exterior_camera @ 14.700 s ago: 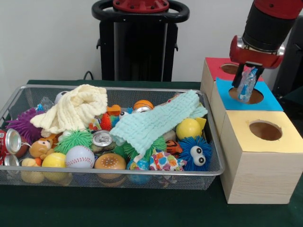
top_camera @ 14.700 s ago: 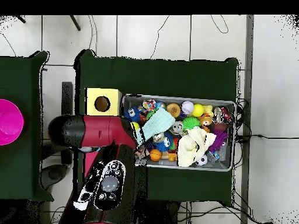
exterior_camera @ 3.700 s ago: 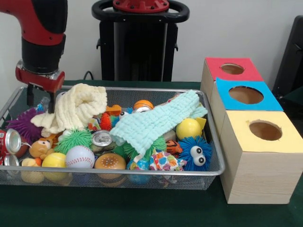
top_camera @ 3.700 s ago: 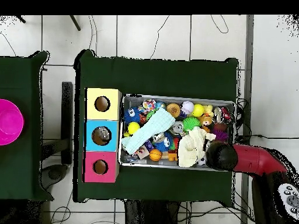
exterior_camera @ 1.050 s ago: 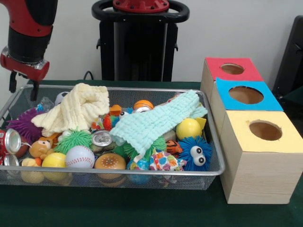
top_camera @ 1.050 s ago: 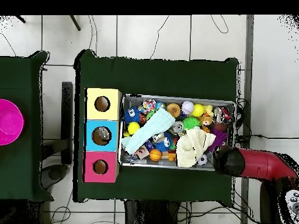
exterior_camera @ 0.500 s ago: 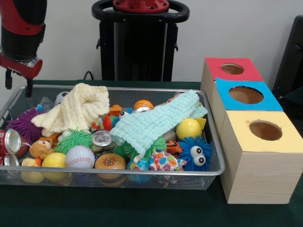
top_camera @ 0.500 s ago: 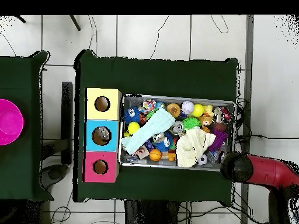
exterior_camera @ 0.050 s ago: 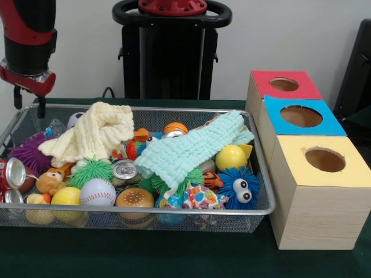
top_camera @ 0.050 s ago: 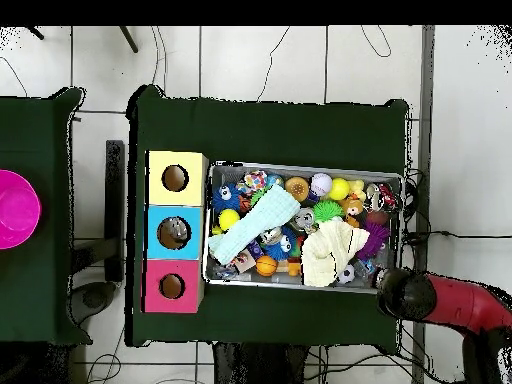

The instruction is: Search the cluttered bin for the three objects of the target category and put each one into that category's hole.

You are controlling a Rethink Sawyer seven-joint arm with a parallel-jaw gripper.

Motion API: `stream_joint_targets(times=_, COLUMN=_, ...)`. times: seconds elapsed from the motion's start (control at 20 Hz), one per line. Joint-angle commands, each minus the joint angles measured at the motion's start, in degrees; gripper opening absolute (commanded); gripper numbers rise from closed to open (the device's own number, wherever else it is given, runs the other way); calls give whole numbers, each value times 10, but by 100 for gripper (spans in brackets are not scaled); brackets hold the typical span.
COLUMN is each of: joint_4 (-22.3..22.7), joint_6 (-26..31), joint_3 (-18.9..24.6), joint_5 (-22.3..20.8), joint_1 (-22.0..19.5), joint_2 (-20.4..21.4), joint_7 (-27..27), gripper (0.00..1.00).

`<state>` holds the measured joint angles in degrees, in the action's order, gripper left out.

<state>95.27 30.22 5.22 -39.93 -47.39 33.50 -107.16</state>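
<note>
- The tabletop [exterior_camera @ 0.050 s ago: 174, 255] is covered in dark green cloth.
- A wire-mesh bin [exterior_camera @ 0.050 s ago: 262, 197] rests on it.
- Beside the bin stand three boxes in a row: red box [exterior_camera @ 0.050 s ago: 255, 92], blue box [exterior_camera @ 0.050 s ago: 268, 124], yellow box [exterior_camera @ 0.050 s ago: 313, 208].

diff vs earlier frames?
The gripper let go of the clear wrapper it held over the blue box, crossed to the bin's opposite end, dipped beside the cream cloth, then moved, low and empty, to that end's rim. The cloth's folds shifted slightly. Boxes and the other toys stayed put.
</note>
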Motion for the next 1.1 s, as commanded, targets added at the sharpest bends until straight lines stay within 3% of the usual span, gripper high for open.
stream_joint_targets(times=0.05, joint_4=49, joint_6=-4, joint_3=85, joint_5=10, joint_1=0, joint_2=-2, joint_7=64, gripper=100)
stream_joint_targets(times=0.5, joint_4=55, joint_6=-26, joint_3=104, joint_5=10, joint_1=-7, joint_2=-4, joint_7=40, gripper=100)
stream_joint_targets(times=0.7, joint_4=44, joint_6=-59, joint_3=102, joint_5=-14, joint_1=-12, joint_2=-25, joint_7=31, gripper=100)
stream_joint_targets(times=0.9, joint_4=7, joint_6=-62, joint_3=51, joint_5=-66, joint_1=22, joint_2=-44, joint_7=19, gripper=100)
stream_joint_targets(times=1.1, joint_4=-15, joint_6=-78, joint_3=45, joint_5=-81, joint_1=16, joint_2=-78, joint_7=20, gripper=100)
